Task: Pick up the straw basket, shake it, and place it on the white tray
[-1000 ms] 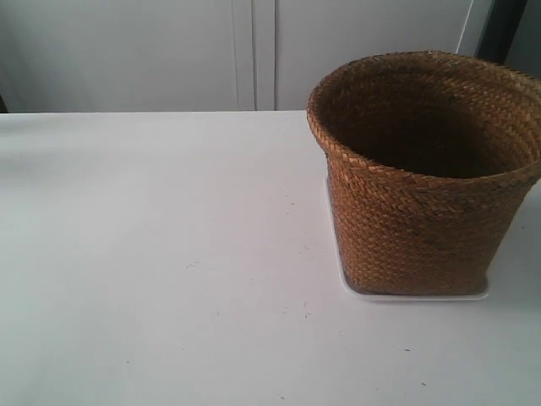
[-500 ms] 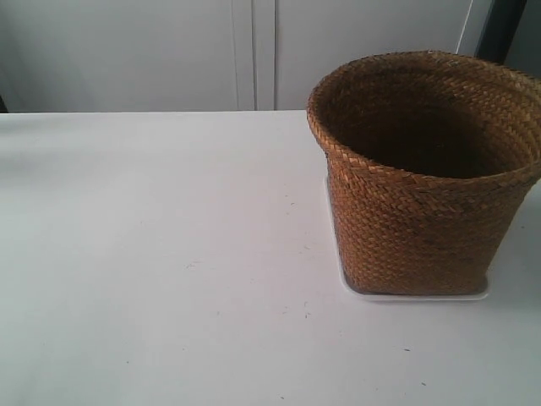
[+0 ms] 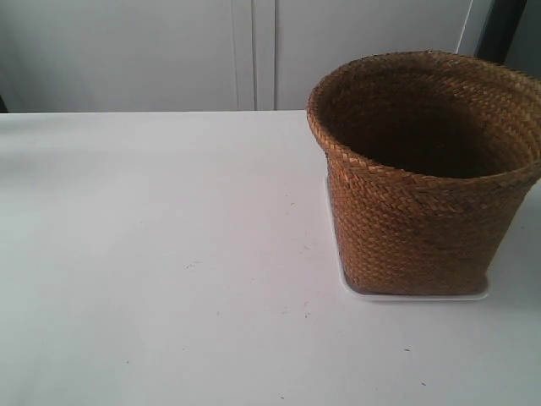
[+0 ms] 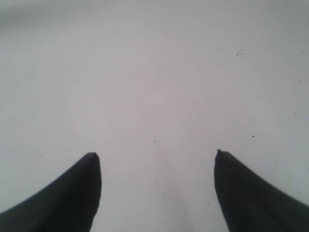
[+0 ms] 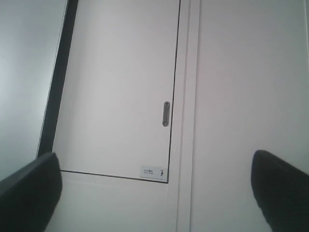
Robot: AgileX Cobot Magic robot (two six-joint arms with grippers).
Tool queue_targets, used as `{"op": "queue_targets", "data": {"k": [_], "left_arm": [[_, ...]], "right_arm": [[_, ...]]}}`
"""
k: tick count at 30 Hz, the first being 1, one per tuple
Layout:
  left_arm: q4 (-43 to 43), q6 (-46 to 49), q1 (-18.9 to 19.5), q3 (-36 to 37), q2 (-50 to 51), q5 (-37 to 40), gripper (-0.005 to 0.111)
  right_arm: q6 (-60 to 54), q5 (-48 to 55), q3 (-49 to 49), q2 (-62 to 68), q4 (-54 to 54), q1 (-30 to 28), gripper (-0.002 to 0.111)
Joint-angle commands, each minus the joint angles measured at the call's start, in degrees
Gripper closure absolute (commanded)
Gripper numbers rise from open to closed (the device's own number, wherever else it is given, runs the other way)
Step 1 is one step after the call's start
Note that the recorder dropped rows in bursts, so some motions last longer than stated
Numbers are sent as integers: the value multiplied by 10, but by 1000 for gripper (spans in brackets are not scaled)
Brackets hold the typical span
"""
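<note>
Finding the straw basket (image 3: 427, 220) upright on the white tray (image 3: 423, 296), set down and touching it. Covers nearly the whole tray: can make out only a thin white strip along the foot of the basket's near wall and a sliver up one side. Shows a braided rim wider than the base, a dark inside, and tight brown weave down the tapered wall. Can see bare white bench (image 3: 169, 271) spreading out from the basket toward the exterior view's left and toward the camera, dotted with a few small dark specks. Behind the basket, pale cabinet doors (image 3: 245, 51) with a vertical seam.

Reading the left jaws as released: spread wide, gripping nothing, pointed down at plain speckled bench. Cannot tell from that wrist view where they hang relative to the basket.

Reading the right jaws as released too: spread wide, nothing between them, aimed at a pale door (image 5: 120, 72) with a slim metal handle (image 5: 165, 114) and a small label (image 5: 153, 171) below it. Cannot place them against the basket either.
</note>
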Motion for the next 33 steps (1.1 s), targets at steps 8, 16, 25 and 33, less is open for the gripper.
{"op": "queue_targets", "data": {"k": [8,16,25,33], "left_arm": [[-8,0,2,2,-3,19,37],[-8,0,2,2,-3,19,37],[-8,-1,2,2,-3,19,37],[-8,-1,2,2,-3,19,37]], "right_arm": [[67,-67,1,-1,160,-1,3],[-326,-138,56,17,389,-1,3],[-569,-160,269,34,593,-1,3],[-279,-14,292,35,434,-1,3]]}}
